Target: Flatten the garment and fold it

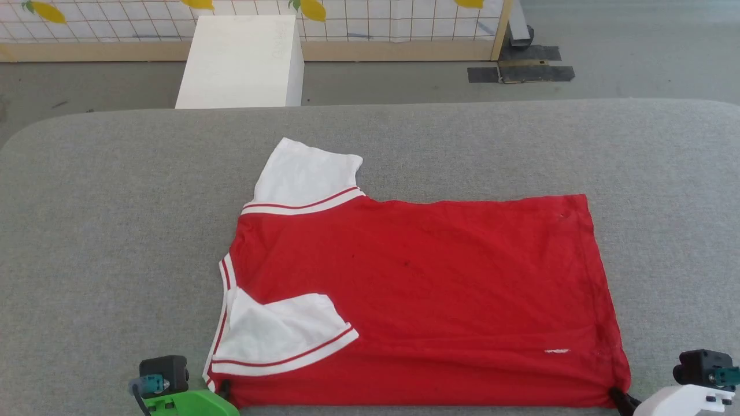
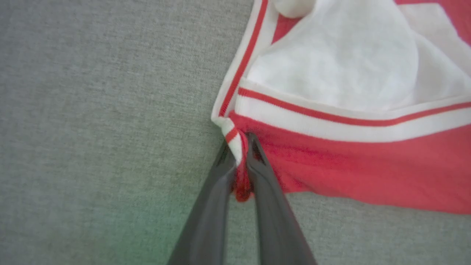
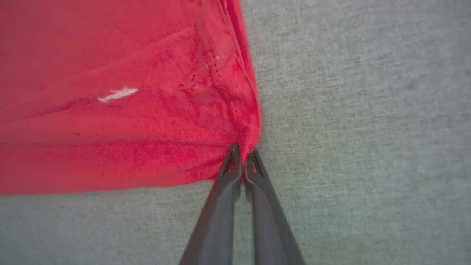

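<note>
**Head view: the garment [image 1: 416, 277] laid flat on the worktop, both near corners pinched**

The garment is spread across the middle of the grey worktop [image 1: 92, 231], and its lower border lies along the near edge. The red body is turned toward the right edge and the white sleeves toward the left. The far sleeve [image 1: 306, 173] is laid out flat toward the far edge. The near sleeve [image 1: 277, 335] is folded over onto the red cloth by the near edge.

In the left wrist view, the left gripper [image 2: 237, 141] is closed on the striped near-left corner, and a bunch of red and white cloth is squeezed between its fingers. In the right wrist view, the right gripper [image 3: 243, 151] is clamped on the red near-right hem corner, its fingers almost touching. A small white mark [image 3: 117, 94] is seen on the cloth near that corner.

A white box [image 1: 243, 60] is set on the floor beyond the far edge. Whether anything is held in it cannot be told.
</note>
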Tool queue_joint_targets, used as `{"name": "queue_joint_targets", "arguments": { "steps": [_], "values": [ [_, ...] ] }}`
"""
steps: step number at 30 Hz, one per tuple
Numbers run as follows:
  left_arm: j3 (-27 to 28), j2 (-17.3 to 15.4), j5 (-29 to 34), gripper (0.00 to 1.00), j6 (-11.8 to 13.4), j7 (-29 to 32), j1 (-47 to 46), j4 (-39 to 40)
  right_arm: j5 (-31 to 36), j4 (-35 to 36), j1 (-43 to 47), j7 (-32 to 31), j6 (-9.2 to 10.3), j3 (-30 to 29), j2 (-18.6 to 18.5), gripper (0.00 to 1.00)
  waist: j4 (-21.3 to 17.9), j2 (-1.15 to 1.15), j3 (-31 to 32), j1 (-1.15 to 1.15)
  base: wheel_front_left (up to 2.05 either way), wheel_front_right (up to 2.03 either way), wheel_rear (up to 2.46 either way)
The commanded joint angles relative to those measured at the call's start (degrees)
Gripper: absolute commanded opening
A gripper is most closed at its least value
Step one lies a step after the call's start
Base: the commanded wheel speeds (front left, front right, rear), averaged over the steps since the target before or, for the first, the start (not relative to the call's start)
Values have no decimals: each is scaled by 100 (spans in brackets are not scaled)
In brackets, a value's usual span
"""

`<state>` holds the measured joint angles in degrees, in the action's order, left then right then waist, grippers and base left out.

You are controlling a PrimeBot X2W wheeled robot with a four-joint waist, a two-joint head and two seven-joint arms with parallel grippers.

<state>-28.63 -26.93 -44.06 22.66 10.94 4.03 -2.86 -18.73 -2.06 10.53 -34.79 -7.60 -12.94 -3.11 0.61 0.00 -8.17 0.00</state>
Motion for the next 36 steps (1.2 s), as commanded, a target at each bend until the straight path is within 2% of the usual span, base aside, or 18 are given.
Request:
{"name": "queue_joint_targets", "arguments": {
  "steps": [1, 2, 8, 15, 22, 29, 32, 36],
  "values": [
    [-89, 124, -69, 100, -84, 37, -46, -148, -5, -129, -82, 142, 11, 101, 24, 70, -4, 0, 18, 0, 0, 0, 0],
    [-71, 138, -84, 100, -100, 3, -55, -156, -15, -135, -91, 234, 11, 118, 24, 100, -5, 0, 27, 0, 0, 0, 0],
    [137, 60, -3, 100, -90, -358, -149, 45, -40, 74, -157, 928, 11, 174, 24, 100, -8, 0, 78, 0, 0, 0, 0],
    [417, -189, 578, 100, -69, -1251, -610, 405, 375, 609, -442, 2269, 11, 441, 24, 100, -139, 0, -20, 0, 0, 0, 0],
    [332, -321, 1107, 100, -564, -1720, -1878, 108, 913, 699, -816, 3391, 11, 763, -4, 100, -263, 0, -373, 0, 0, 0, 0],
    [177, -342, 1109, 100, -1414, -1275, -3638, -744, 1077, 695, -1225, 3808, 11, 1020, -84, 100, -486, 0, -965, 0, 0, 0, 0],
    [153, -335, 924, 100, -1741, -719, -4392, -1287, 1065, 667, -1422, 3861, 11, 1127, -82, 100, -641, 0, -1222, 0, 0, 0, 0],
    [117, -373, 679, 100, -1947, 282, -5182, -1952, 1026, 619, -1654, 3915, 11, 1273, -71, 100, -868, 0, -1522, 0, 0, 0, 0]
  ]
}}
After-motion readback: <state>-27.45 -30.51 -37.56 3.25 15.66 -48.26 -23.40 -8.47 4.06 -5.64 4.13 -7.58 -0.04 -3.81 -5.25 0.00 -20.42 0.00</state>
